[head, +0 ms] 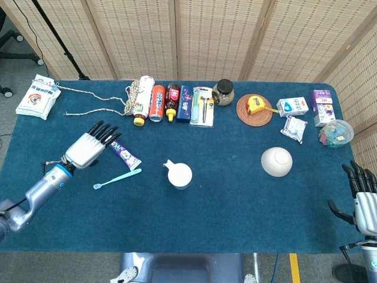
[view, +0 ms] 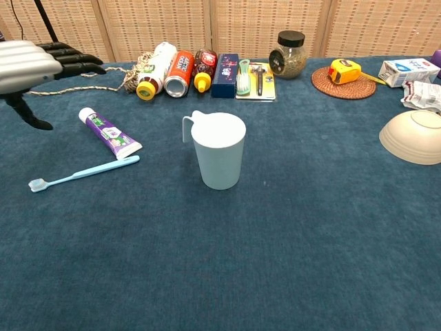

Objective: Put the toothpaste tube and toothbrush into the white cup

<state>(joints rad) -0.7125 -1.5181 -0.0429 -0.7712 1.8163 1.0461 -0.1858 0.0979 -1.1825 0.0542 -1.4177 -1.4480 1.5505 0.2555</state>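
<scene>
Both robot hands empty, fingers spread; left robot hand (head: pixel 88 147) at left should grip toothpaste tube (head: pixel 123 152) mid-body, then tip it into white cup (head: pixel 179 174).

The silver left hand with black fingers (head: pixel 88 147) sits on a shiny grey arm with a blue-green ring. The silver right hand with black fingers (head: pixel 365 203) looks the same.

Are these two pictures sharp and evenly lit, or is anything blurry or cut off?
Head view: soft, even light, faint shadows, no glare; the white cup and toothbrush look crisp. The right hand is cropped at the frame edge. Chest view: table items are sharp, but the left hand sits close to the lens, looking oversized, slightly soft and cut off at the left edge.
</scene>
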